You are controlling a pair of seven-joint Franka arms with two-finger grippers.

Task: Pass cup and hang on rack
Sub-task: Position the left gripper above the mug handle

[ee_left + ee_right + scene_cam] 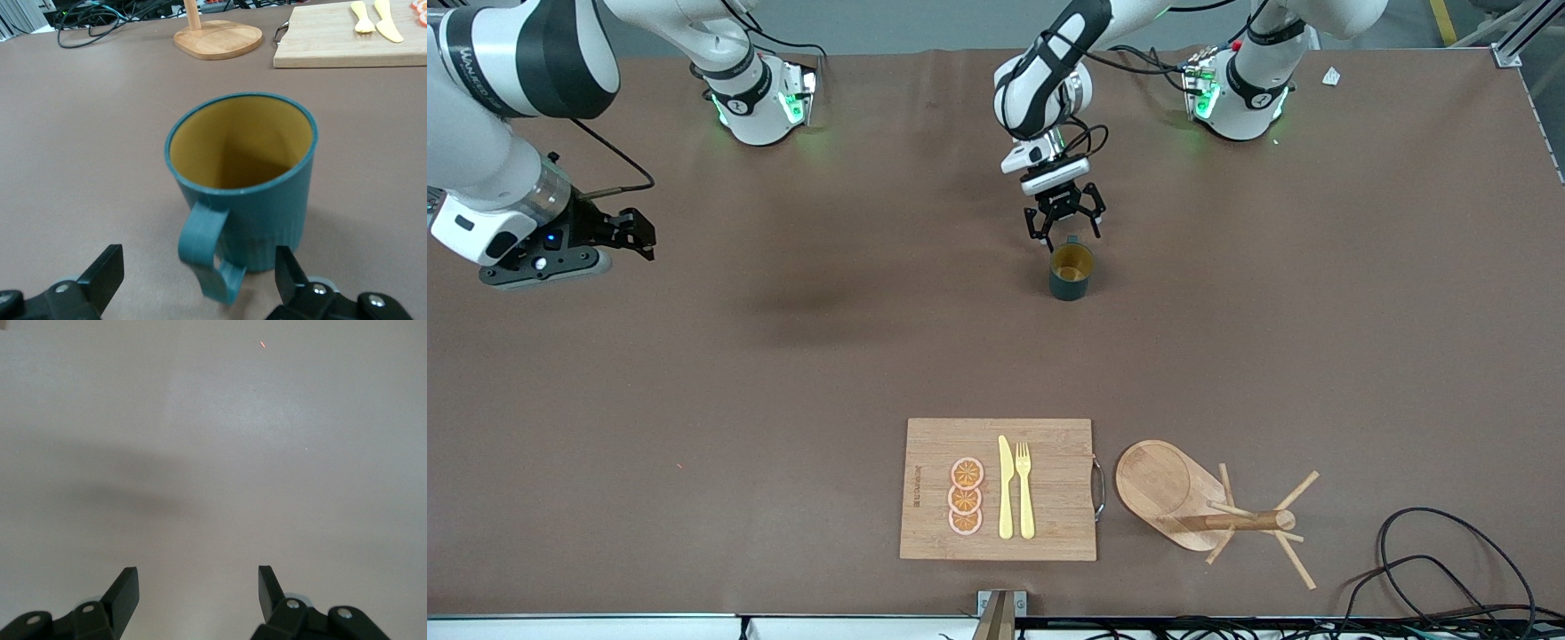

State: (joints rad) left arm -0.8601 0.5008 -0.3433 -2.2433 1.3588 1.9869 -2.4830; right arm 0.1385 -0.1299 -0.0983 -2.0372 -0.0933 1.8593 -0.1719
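While nothing is gripped yet, read the front view first. Teal mug [1071, 272] upright on the worktop [783, 373], about midway along it and closer to the robots' edge than to the camera's edge. Left pincer [1064, 222] spread wide, just on the robot side of the mug, handle turned toward it. Wooden mug tree [1196, 502] near the camera's edge, toward the left arm's end, just beside the bamboo cutting board [934, 489] carrying a yellow knife [1005, 487], yellow fork [1024, 489] and orange slices [966, 496]. Right pincer [624, 235] waiting over bare worktop toward the right arm's end, well apart from everything.

Left wrist view next. Mug [243, 190] filling the middle, yellowish inside showing, handle [207, 250] sticking out between the two wide-spread fingertips [107, 270]. Mug tree base [217, 39] and board corner [333, 40] farther off. To do well: advance level, centre on the handle or the wall next to it, close only once both pads flank it; likely to tip or spin the mug if one pad touches first. Best to leave the opposite wall free for the handover.

Right wrist view last. Fingers [123, 593] apart, nothing between them, only plain worktop below.
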